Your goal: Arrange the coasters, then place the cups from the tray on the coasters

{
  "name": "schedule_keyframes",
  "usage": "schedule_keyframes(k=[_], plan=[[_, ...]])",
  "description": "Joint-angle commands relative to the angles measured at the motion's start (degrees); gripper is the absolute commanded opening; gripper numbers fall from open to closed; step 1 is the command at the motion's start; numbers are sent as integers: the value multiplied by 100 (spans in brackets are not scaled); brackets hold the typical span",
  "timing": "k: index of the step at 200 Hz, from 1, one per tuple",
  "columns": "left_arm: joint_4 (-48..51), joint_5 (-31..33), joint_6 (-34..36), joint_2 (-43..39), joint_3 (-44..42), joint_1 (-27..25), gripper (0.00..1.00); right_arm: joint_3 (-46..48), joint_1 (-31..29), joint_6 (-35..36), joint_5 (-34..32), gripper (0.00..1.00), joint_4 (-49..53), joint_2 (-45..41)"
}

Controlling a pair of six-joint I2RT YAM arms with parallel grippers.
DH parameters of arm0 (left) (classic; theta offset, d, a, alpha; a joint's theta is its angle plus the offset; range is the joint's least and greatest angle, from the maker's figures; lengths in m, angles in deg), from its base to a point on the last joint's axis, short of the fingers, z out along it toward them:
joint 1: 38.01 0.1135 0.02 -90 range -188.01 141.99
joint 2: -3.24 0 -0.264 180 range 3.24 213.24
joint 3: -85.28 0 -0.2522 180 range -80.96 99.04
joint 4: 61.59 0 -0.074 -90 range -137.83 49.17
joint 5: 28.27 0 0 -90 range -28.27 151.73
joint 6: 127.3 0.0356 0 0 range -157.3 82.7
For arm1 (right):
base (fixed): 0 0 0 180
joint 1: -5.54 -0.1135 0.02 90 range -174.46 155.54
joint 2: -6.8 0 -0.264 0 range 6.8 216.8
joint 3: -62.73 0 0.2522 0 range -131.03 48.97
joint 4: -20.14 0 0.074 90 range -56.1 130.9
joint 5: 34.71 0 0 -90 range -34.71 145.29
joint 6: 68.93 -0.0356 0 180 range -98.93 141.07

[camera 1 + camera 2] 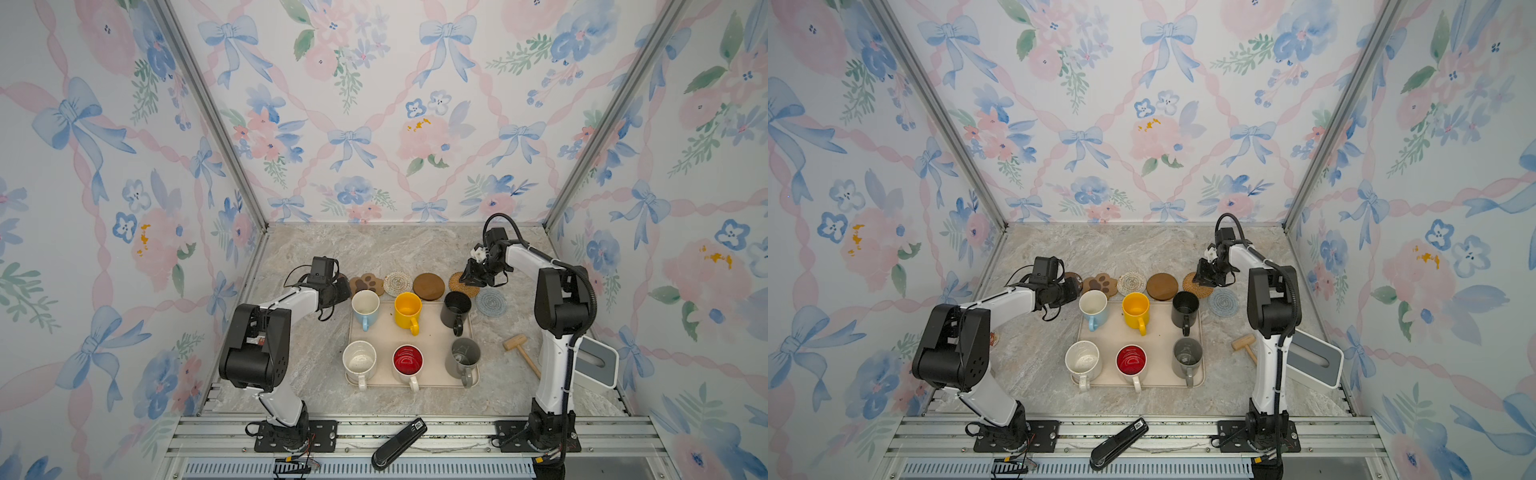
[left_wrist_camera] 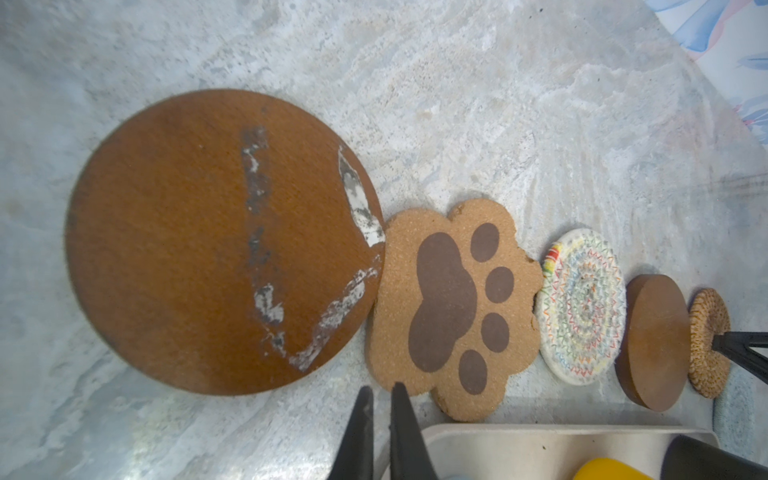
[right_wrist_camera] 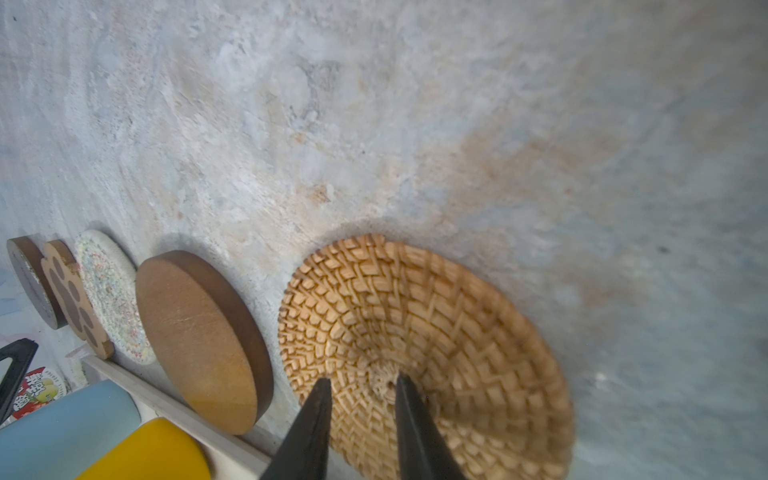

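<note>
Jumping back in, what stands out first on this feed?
Six handled mugs stand on the flat beige tray at centre, the yellow mug and red-lined white mug brightest. Behind it runs a row of coasters, with the right gripper over the tan rattan coaster.

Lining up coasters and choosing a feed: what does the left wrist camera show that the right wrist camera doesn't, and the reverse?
Left wrist only: the black mug and an edge of the grey-blue coaster. Right wrist only: the light blue mug and a red-and-white printed label. Both: the row from the dark round coaster to the rattan coaster, the right tool on the rattan coaster, the tray rim, the yellow mug.
</note>
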Motion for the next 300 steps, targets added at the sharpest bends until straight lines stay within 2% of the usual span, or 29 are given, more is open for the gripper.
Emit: schedule_keyframes(k=[1, 119, 231, 271, 300], plan=[[50, 43, -12, -105, -94, -17, 9, 319, -85, 55, -289, 30, 631, 79], [52, 60, -3, -106, -85, -17, 9, 518, -81, -34, -254, 31, 504, -101], [51, 35, 36, -98, 28, -17, 9, -787, 41, 35, -300, 41, 852, -280], [51, 57, 58, -115, 5, -16, 9, -316, 262, 201, -501, 41, 987, -697], [49, 64, 76, -94, 7, -8, 9, 387, 601, 302, -775, 35, 1037, -1135]])
